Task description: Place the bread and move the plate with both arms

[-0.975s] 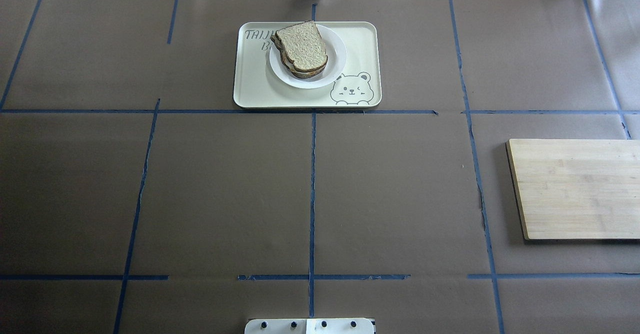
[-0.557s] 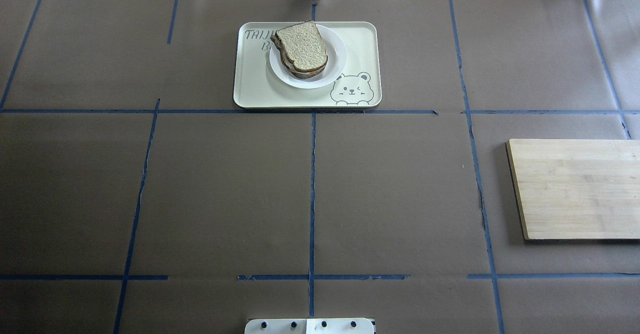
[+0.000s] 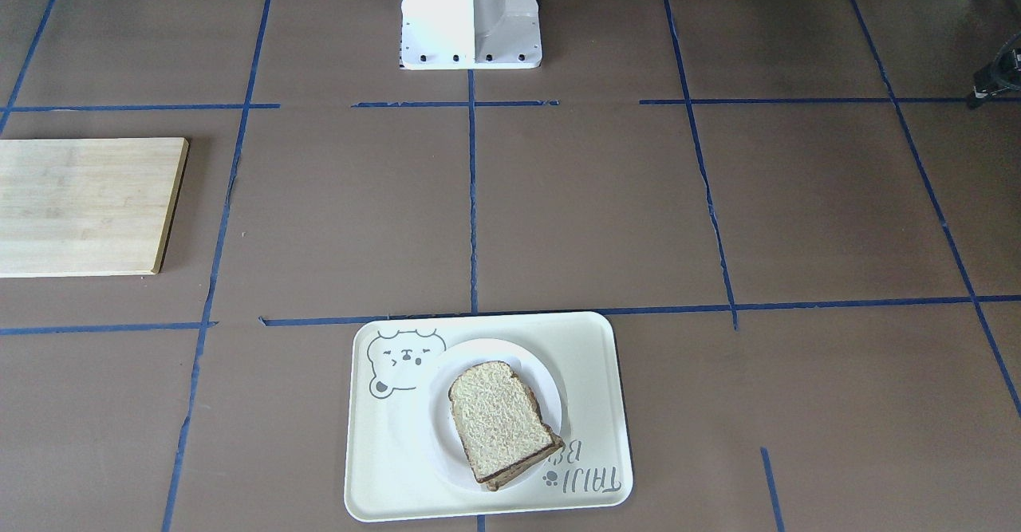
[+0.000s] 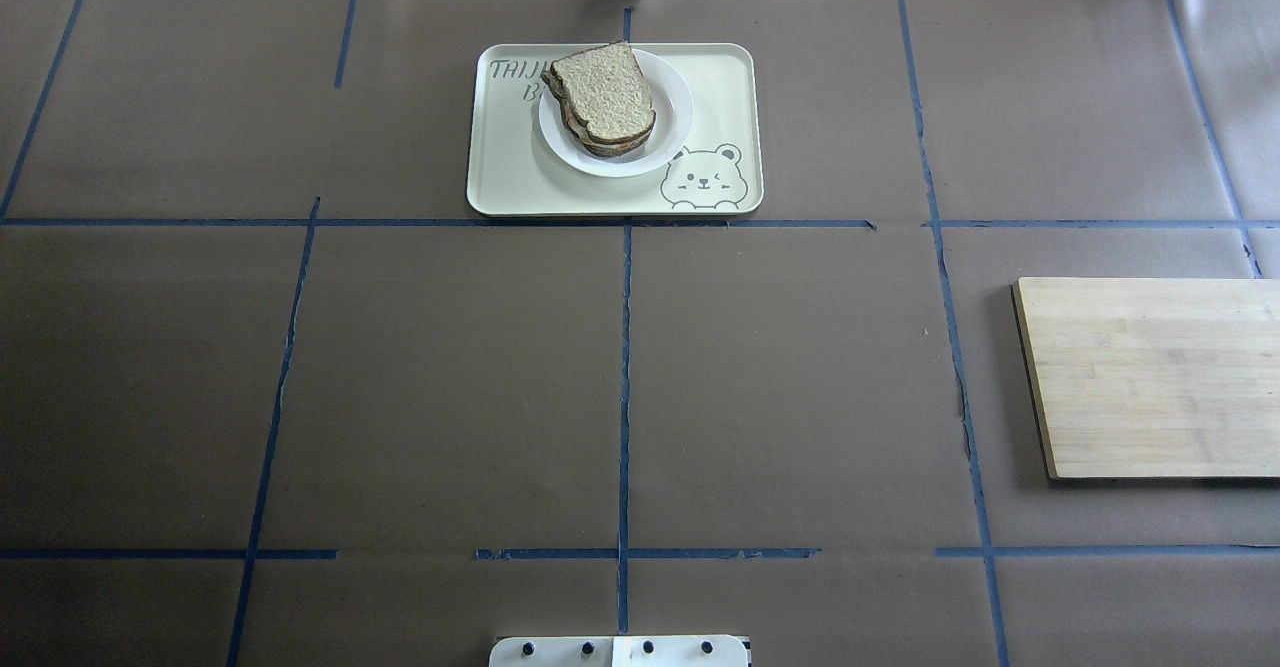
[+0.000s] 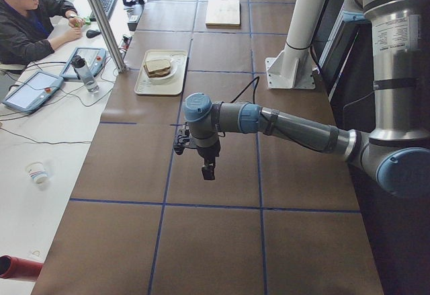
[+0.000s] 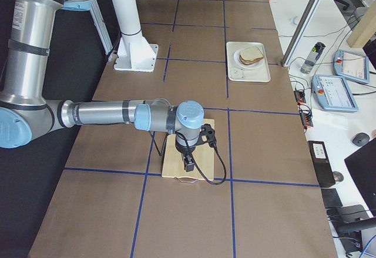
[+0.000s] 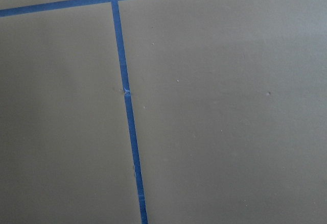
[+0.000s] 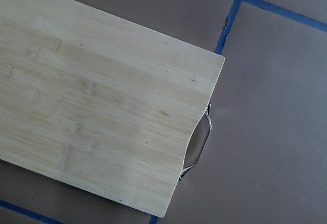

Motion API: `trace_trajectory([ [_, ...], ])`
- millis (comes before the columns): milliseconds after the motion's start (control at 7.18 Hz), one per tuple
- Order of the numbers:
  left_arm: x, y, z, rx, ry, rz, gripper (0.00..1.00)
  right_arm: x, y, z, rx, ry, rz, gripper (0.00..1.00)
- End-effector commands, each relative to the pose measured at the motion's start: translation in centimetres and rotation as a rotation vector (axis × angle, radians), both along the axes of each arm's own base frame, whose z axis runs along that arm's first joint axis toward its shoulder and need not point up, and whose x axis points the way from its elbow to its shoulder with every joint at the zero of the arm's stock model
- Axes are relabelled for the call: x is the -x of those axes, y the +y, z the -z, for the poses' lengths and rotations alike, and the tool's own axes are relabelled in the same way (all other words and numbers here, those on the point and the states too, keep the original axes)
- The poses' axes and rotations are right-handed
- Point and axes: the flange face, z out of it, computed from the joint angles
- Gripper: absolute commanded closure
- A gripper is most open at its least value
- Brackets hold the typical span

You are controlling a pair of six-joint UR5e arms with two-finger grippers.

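On the cream bear tray (image 4: 510, 172), the small white plate (image 4: 672, 119) sits near the middle, and the bread slice (image 4: 603, 92) lies on it atop a lower slice (image 4: 612, 148). Well apart from the tray, the left gripper (image 5: 209, 172) hangs above bare bench (image 4: 450, 377) and the right gripper (image 6: 189, 165) above the bamboo cutting board (image 4: 1150, 377). Whether either one's fingers are released or clenched cannot be told from these side views.

Left tool (image 5: 209, 171), right tool (image 6: 189, 164) pointing down
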Motion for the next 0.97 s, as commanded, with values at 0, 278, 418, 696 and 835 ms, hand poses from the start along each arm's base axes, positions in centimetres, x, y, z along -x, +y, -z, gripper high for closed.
trace_trajectory([
  [0,-0.07,0.0,0.22,-0.006,0.004,-0.003,0.0,0.03,-0.05,0.0,0.0,0.0,0.001,0.0],
  [278,-0.15,-0.11,0.66,-0.017,0.006,-0.004,0.0,0.02,0.02,-0.06,0.001,0.0,0.001,0.0],
  [418,-0.09,-0.11,0.74,-0.018,0.006,-0.003,0.0,0.03,-0.04,-0.15,0.003,0.0,0.001,0.0],
  [696,-0.15,-0.11,0.83,-0.022,0.007,-0.005,0.0,0.03,-0.03,-0.23,0.004,0.0,0.001,0.0],
  [835,-0.15,-0.1,1.04,-0.026,0.008,-0.004,0.0,0.03,-0.02,-0.3,0.006,0.0,0.001,0.0],
])
